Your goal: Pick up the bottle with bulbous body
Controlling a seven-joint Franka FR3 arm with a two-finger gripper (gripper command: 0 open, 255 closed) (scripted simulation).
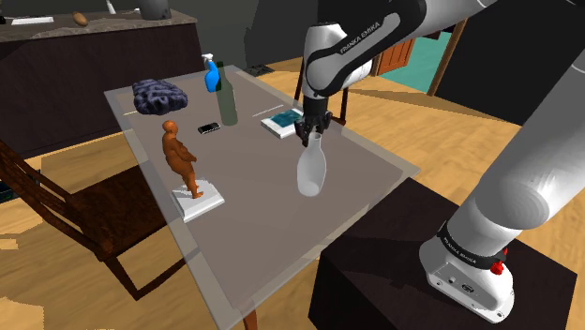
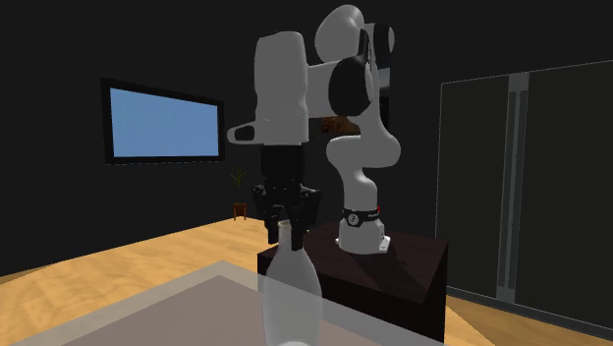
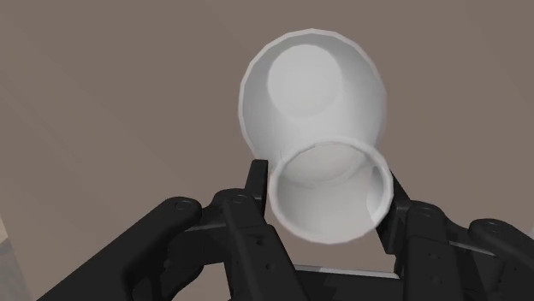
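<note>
A translucent white bottle with a bulbous body [image 1: 310,172] stands upright near the middle of the grey table [image 1: 262,225], on the side toward the stand. My black gripper [image 1: 310,134] comes straight down over it and is shut on its narrow neck. In the wrist view both fingers [image 3: 257,178] press against the rim of the neck, with the round body of the bottle [image 3: 312,85] beyond them. The second exterior view shows the gripper [image 2: 287,218] clasping the top of the bottle [image 2: 292,300]. Whether the bottle's base touches the table I cannot tell.
On the table stand an orange figurine on a white base [image 1: 183,159], a dark green bottle [image 1: 227,98], a blue spray bottle [image 1: 212,73], a dark lumpy object [image 1: 157,95], a phone [image 1: 208,127] and a flat book [image 1: 284,121]. A wooden chair [image 1: 56,202] sits at the shoulder view's left.
</note>
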